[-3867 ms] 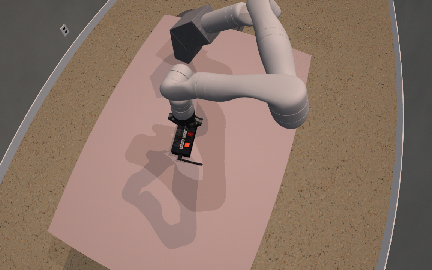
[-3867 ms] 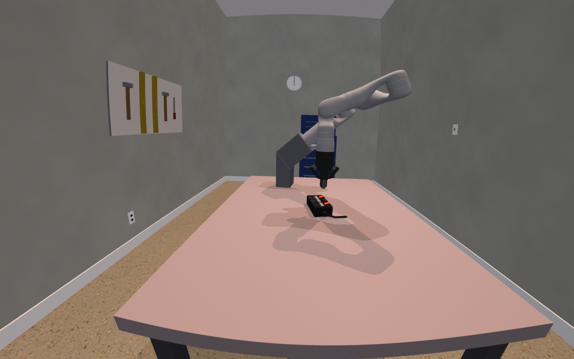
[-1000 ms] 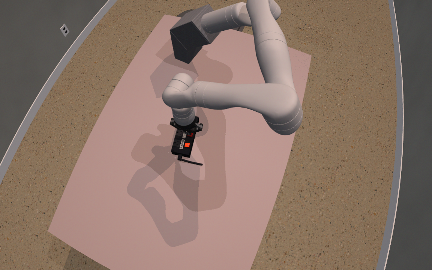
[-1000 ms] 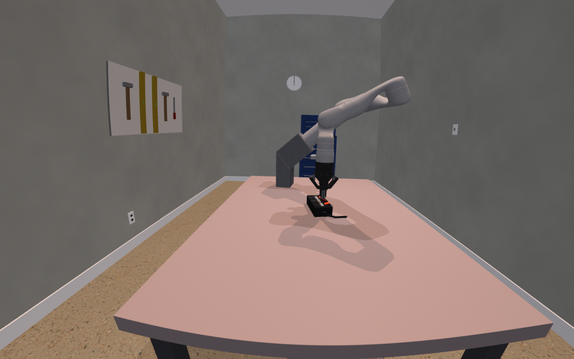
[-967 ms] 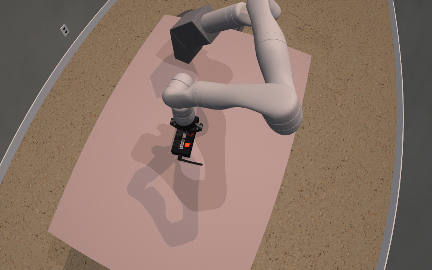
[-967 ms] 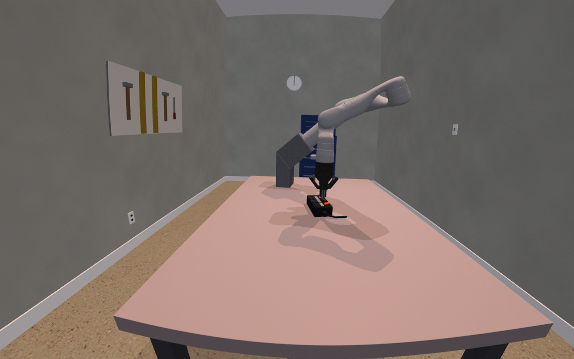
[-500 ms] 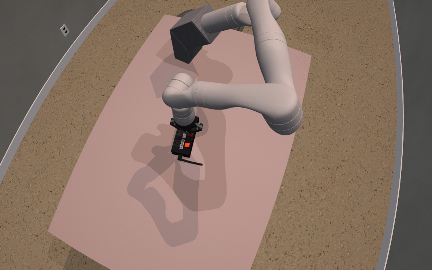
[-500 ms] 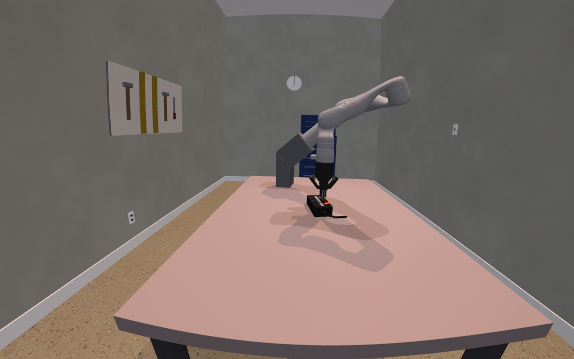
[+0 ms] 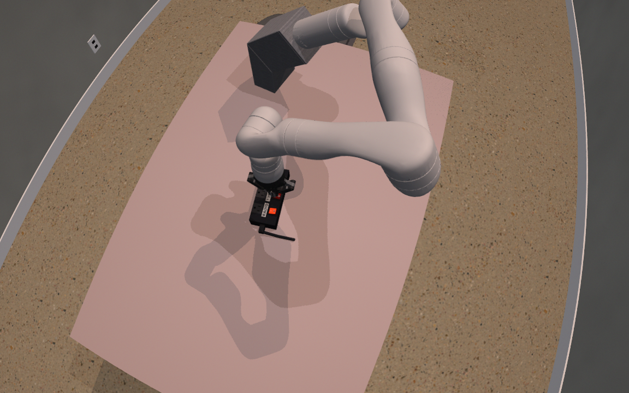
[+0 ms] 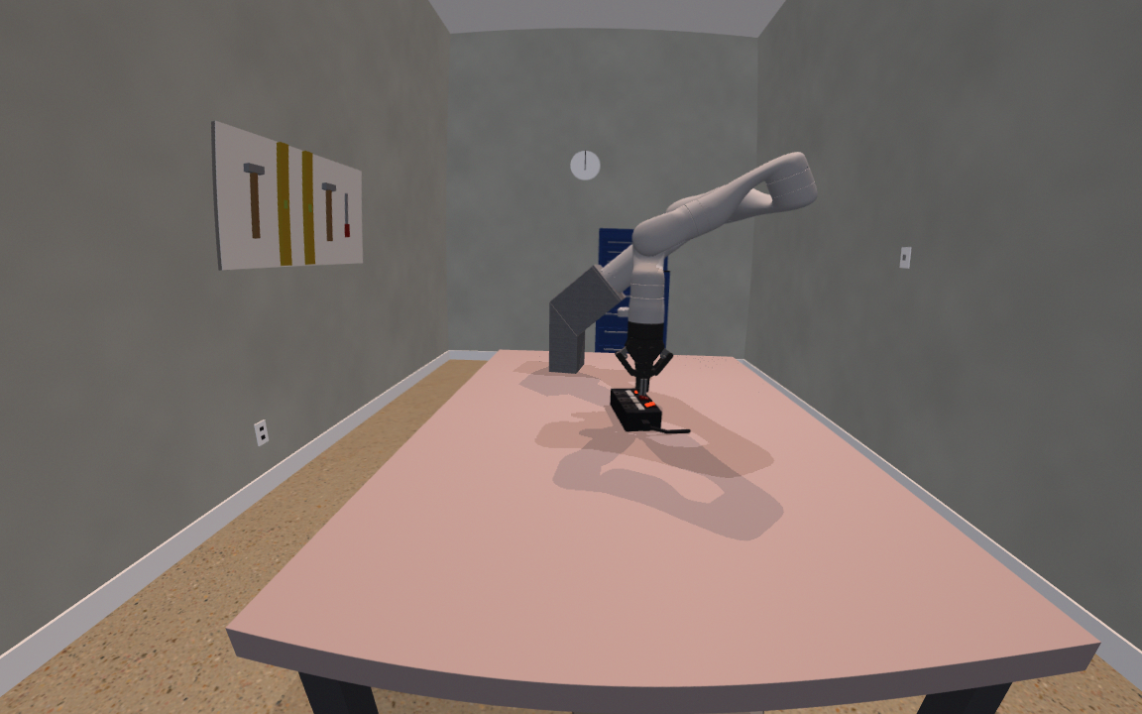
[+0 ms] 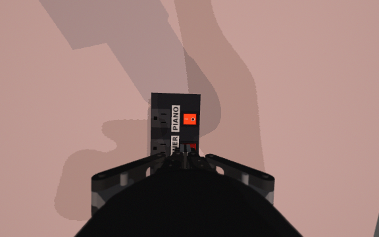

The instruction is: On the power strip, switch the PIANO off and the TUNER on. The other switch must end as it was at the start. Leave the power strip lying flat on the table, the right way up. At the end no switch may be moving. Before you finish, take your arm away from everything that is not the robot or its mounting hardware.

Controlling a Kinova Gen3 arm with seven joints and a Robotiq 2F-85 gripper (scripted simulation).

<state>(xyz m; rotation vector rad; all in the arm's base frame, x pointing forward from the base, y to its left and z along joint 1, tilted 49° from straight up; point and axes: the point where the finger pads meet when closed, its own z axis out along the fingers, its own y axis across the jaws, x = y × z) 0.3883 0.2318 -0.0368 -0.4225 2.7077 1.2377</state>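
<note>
A black power strip (image 9: 266, 210) lies flat on the pink table, right way up; it also shows in the exterior view (image 10: 635, 410) and the wrist view (image 11: 175, 123). Its PIANO switch (image 11: 189, 119) glows bright orange-red. The switch beside the label ending in "ER" (image 11: 191, 147) is dark red and partly hidden by my fingers. My gripper (image 11: 185, 151) is shut and empty, pointing straight down, with its fingertips at that dark red switch. It also shows in the top view (image 9: 272, 191) and the exterior view (image 10: 643, 384). The strip's far end lies hidden under my gripper.
A short black cord (image 9: 277, 236) sticks out from the strip's near end. The arm's dark grey base (image 9: 275, 48) stands at the table's far end. A blue cabinet (image 10: 615, 293) stands behind the table.
</note>
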